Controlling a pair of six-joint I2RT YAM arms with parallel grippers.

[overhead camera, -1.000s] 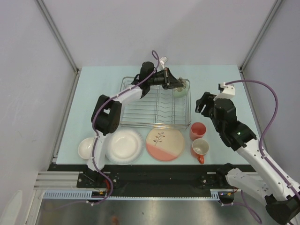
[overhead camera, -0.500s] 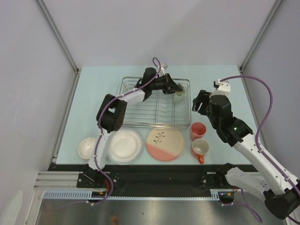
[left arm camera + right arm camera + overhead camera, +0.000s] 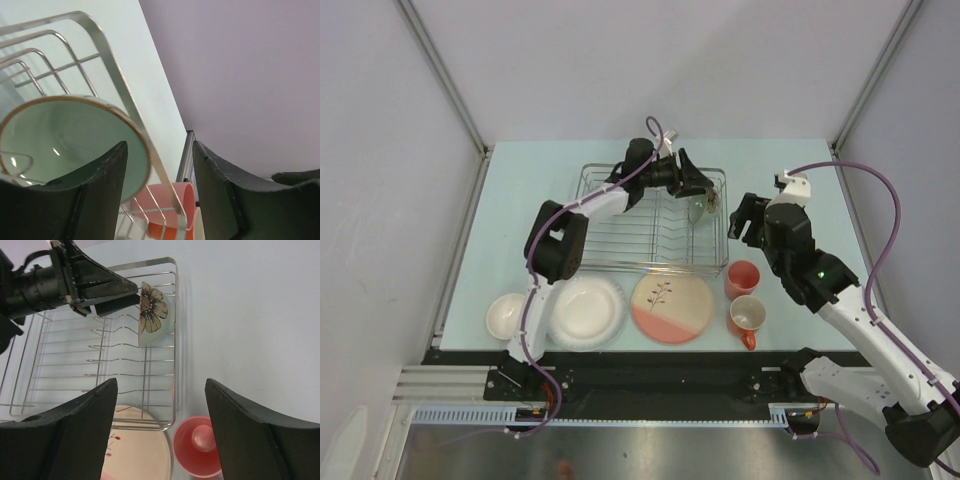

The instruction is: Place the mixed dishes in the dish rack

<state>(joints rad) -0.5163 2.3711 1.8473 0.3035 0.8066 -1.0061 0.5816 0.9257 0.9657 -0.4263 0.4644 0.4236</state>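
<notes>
- Progress: only one dish is in the rectangular silver wire dish rack (image 3: 640, 240), a pale green bowl with a dark flower print (image 3: 152, 315). Judge the task to be at an early stage.
- Location: the green bowl sits in the rack's far right corner, against the end wires.
- Left to load: five dishes lie on the pale teal surface (image 3: 520, 200) along the rack's near side:
  - the small white bowl (image 3: 505, 315)
  - the white ruffled-rim plate (image 3: 585, 310)
  - the cream plate with a salmon segment and black sprig (image 3: 672, 305)
  - the pink handleless cup (image 3: 742, 278)
  - the orange mug (image 3: 748, 315)
- Orientation: the green bowl stands on its edge. Its mouth faces the left gripper (image 3: 703, 192) and its flowered outside faces the rack's right end.
- Axis: a round bowl has no long axis. The line from mouth to base lies roughly level, along the rack's length.
- Left gripper: the jaws stand apart at the bowl's rim and do not clamp it. You cannot tell from the wrist view whether one finger touches the rim.
- Right gripper (image 3: 161, 385): the jaws are wide and empty. It hovers by the rack's right end, near the pink cup.
- Judgement: the pink cup is the dish closest to the right gripper.
</notes>
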